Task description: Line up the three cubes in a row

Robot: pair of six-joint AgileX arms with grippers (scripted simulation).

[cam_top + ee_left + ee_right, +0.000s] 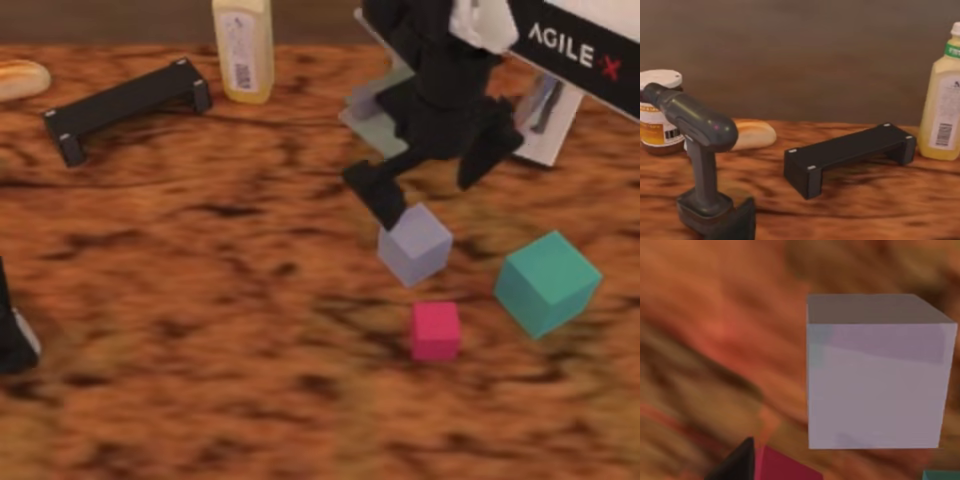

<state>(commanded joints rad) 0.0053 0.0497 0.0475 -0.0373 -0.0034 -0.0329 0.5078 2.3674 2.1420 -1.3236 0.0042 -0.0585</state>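
A: What fills the top view?
B: A brown table (200, 330). The right arm comes in from the upper right, and its gripper (432, 200) sits right of centre with fingers spread apart, clamped on nothing. One finger (378, 195) reaches down to the lavender cube's upper left corner; the other is up to the right, clear of it.

A: And the cubes, biggest first?
B: The teal cube (547, 283) lies at the right, turned at an angle. The lavender cube (415, 244) is just left of it with a gap between, also turned. The pink cube (435, 331) sits below the lavender one, near it but apart. They form a loose triangle.

A: The left arm?
B: Only a dark bit shows at the lower left edge; whether its fingers are open, I cannot tell.

A: Anything else?
B: A black stand (125, 105) at the upper left, a yellow bottle (243, 48) at top centre, a bread roll (20, 78) at the far left edge. The left wrist view adds a drill (702, 160) and a jar (659, 112).
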